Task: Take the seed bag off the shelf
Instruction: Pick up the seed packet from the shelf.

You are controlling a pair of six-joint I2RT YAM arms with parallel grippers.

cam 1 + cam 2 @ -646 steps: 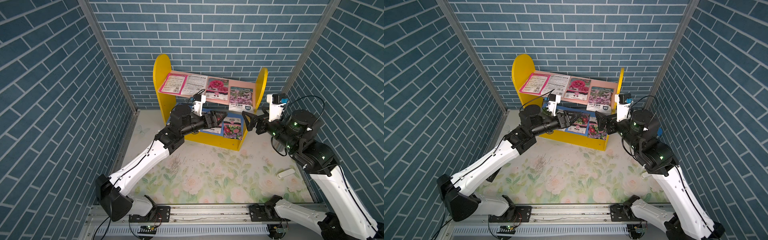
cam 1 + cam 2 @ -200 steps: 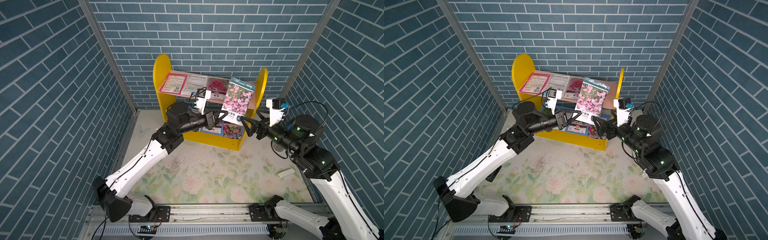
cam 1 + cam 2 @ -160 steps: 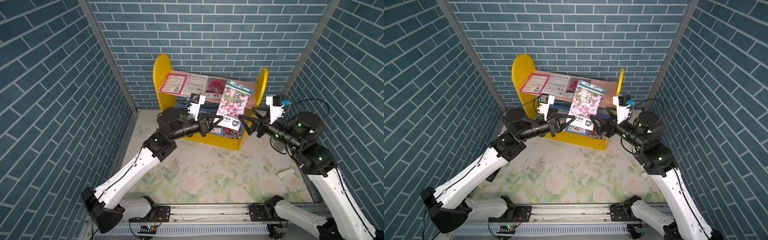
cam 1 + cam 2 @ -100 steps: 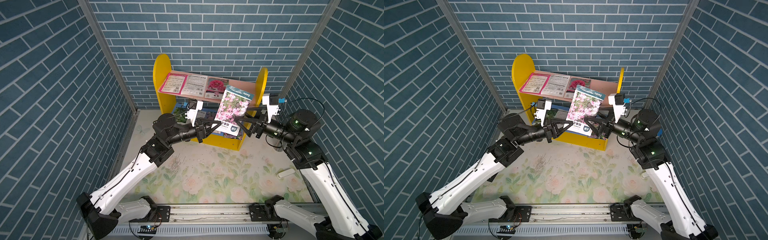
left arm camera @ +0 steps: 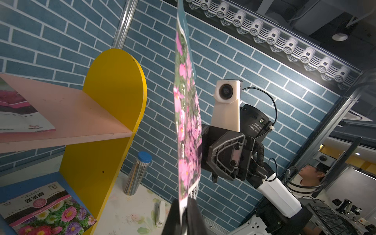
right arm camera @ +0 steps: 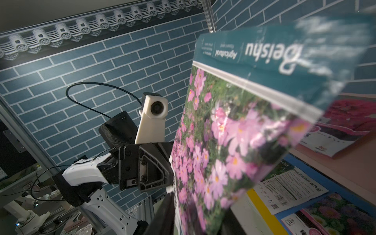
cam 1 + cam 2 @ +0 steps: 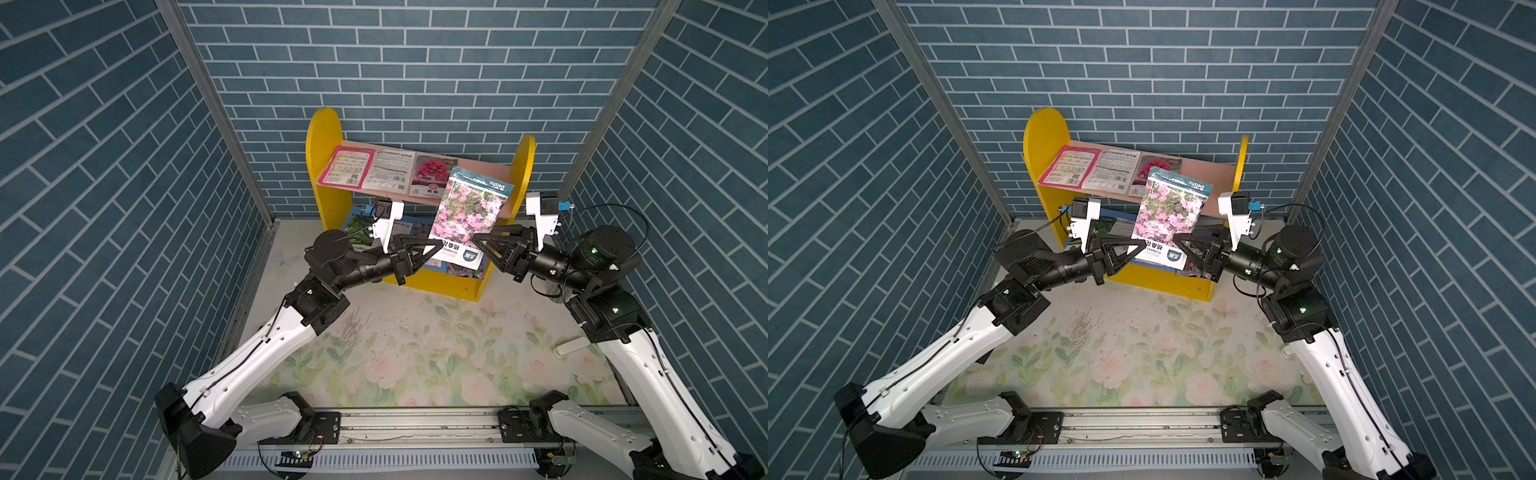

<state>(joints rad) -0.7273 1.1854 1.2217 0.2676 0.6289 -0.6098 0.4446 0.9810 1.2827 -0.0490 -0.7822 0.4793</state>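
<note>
The seed bag is held upright just in front of the shelf, clear of its boards. The left fingers pinch its left edge near the bottom. The right fingers flank the right edge, but whether they grip it cannot be told.

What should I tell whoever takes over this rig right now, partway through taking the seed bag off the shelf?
Left gripper: shut on the left edge of the pink-flower seed bag, holding it upright.
Right gripper: jaws on either side of the bag's lower corner; firm grip not confirmed.
Shelf: three other packets lie on its upper board, more below.
Done: bag is lifted clear, in front of the shelf.
To do: probably set it down.
</note>
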